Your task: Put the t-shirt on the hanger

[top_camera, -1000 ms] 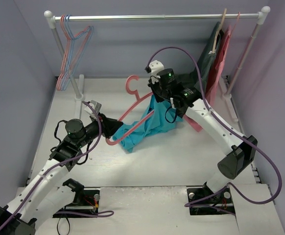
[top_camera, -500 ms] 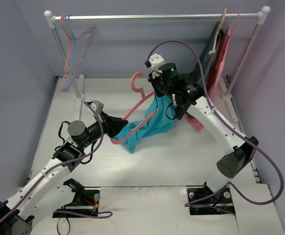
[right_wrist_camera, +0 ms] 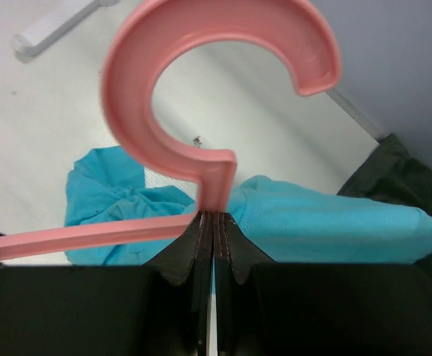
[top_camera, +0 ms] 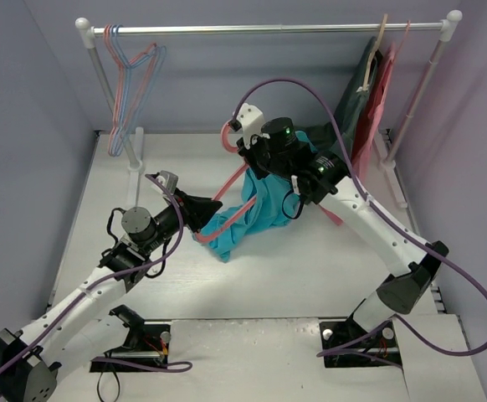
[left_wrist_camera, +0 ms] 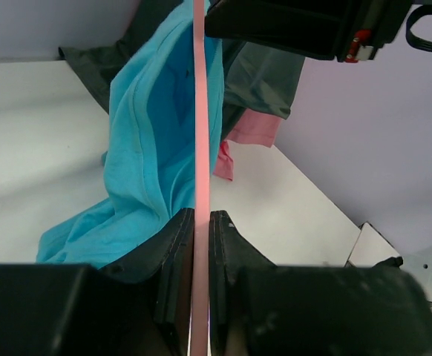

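Observation:
The salmon-pink hanger (top_camera: 227,186) is held off the table between both grippers. My left gripper (top_camera: 198,218) is shut on the lower end of one hanger arm; in the left wrist view (left_wrist_camera: 201,222) the pink bar (left_wrist_camera: 200,111) runs straight up between the jaws. My right gripper (top_camera: 248,164) is shut on the hanger's neck just below the hook (right_wrist_camera: 216,81), as the right wrist view (right_wrist_camera: 214,217) shows. The teal t-shirt (top_camera: 256,209) hangs draped around the hanger, its lower part bunched on the table. It also shows in the left wrist view (left_wrist_camera: 145,156) and the right wrist view (right_wrist_camera: 335,222).
A clothes rack's rod (top_camera: 269,29) spans the back. Pink and light-blue hangers (top_camera: 126,79) hang at its left. A dark grey-green garment (top_camera: 362,92) and a pink garment (top_camera: 384,92) hang at its right under a wooden hanger (top_camera: 381,38). Rack posts stand at both back corners.
My right gripper has swung left with the hanger's hook. My left gripper has moved right and forward with the hanger's end. The t-shirt has followed and hangs more gathered.

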### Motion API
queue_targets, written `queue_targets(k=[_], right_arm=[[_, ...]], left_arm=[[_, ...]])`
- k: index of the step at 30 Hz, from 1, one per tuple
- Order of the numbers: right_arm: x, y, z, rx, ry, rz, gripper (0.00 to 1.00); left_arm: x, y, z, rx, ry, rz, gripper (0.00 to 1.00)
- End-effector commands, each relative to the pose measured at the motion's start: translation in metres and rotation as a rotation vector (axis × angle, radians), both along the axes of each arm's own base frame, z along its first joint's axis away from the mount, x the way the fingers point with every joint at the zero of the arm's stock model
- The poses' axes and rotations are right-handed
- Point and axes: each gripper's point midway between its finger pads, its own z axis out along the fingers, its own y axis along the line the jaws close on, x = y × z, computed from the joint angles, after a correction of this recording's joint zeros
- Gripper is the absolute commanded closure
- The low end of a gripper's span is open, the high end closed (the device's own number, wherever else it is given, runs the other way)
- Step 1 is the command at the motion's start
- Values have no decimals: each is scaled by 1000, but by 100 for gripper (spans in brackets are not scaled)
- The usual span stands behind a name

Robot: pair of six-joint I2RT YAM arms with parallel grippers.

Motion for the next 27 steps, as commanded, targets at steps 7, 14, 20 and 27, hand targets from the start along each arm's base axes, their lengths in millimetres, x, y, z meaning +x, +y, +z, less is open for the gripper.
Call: queue_targets(k=[7, 14, 20, 27], right_arm=[[-33, 4, 43, 107, -58, 99, 100], [-37, 1, 38, 80, -35, 102, 82], [-44, -10, 49, 8, -45, 129, 41], [-21, -55, 70, -60, -109, 46, 32]], left_arm=[[-4, 5, 82, -132, -273, 25, 100], [-4, -2, 84, -170, -280, -8, 100], [-2, -1, 78, -148, -284, 3, 100], [-4, -1, 73, -109, -289, -5, 100]])
